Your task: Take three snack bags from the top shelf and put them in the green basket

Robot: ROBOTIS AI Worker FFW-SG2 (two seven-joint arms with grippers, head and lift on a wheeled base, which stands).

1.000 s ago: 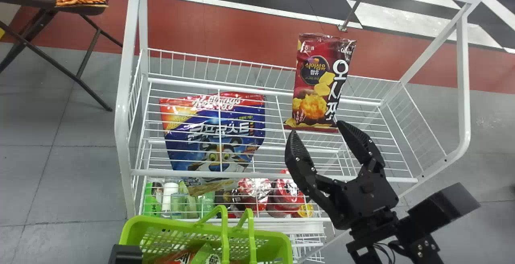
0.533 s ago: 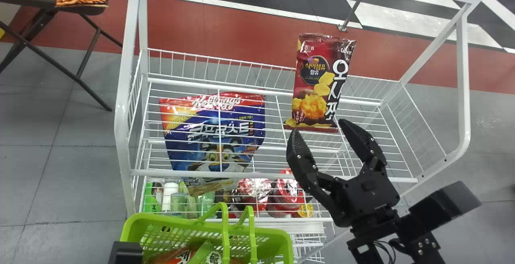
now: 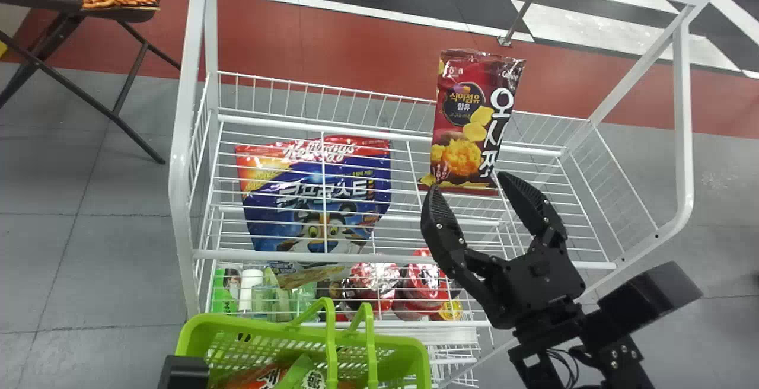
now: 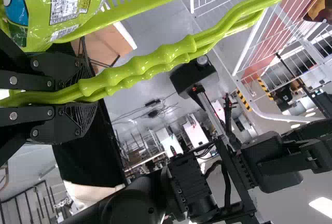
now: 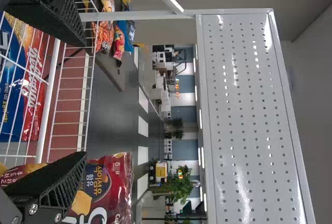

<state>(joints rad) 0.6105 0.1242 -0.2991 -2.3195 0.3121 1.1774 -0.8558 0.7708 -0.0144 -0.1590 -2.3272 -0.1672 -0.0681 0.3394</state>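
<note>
Though wrinkly, 1 glossy maroon snack bag [image 3: 468,122].

The dark red snack bag [image 3: 468,116] stands upright on the top shelf [image 3: 237,254], toward the far side and right of the middle; it is glossy and plump, with crimped ends, yellow chips and a round dark badge on its front, and white lettering down its right side. The green basket [image 3: 195,335] sits just before the shelf's near side, toward the left, with slotted walls and both handles [image 3: 372,350] raised. Inside it lie an orange-red snack bag [image 3: 254,380] and a shiny green snack bag [image 3: 296,371], both partly hidden by the basket
</note>
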